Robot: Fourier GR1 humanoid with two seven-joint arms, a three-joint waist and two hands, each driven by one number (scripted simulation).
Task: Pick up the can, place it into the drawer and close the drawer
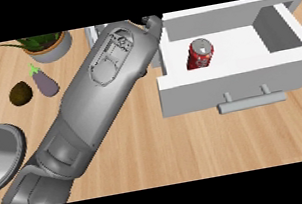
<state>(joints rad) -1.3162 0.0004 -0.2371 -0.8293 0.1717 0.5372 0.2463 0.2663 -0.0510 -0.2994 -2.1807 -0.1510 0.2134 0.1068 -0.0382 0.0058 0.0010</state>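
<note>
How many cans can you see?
1. The can stands inside the open drawer, near its left side. The left arm covers part of the counter, so another could be hidden under it.

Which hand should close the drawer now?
Right, probably: the drawer's front is on the right, though only the left hand shows, up beside the open drawer where the can already sits. The right hand is not in view.

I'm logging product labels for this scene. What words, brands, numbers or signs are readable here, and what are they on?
Nothing is readable.
Red can in the open drawer: pale markings on its side, too blurred to read.
Plant pot, eggplant, grey forearm: no text visible.
</note>
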